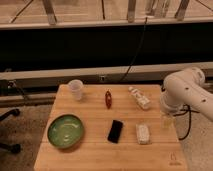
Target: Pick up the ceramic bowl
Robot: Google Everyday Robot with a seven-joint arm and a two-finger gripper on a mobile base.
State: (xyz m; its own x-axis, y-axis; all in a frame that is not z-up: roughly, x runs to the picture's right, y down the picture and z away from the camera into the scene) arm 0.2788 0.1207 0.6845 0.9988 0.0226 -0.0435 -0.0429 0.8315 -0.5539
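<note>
The ceramic bowl [65, 131] is wide and shallow, light green inside with a darker green rim. It sits upright on the left front part of the wooden table [95, 155]. My white arm comes in from the right, and its gripper [166, 121] hangs pointing down over the table's right edge. The gripper is far to the right of the bowl, with other items between them, and it holds nothing that I can see.
A small white cup [76, 89] stands at the back left. A red oblong item [108, 98] lies at the back middle, a white bottle [139, 97] at the back right, a black flat object [116, 131] in the middle, and a white packet [143, 133] to its right. A dark wall and rail run behind.
</note>
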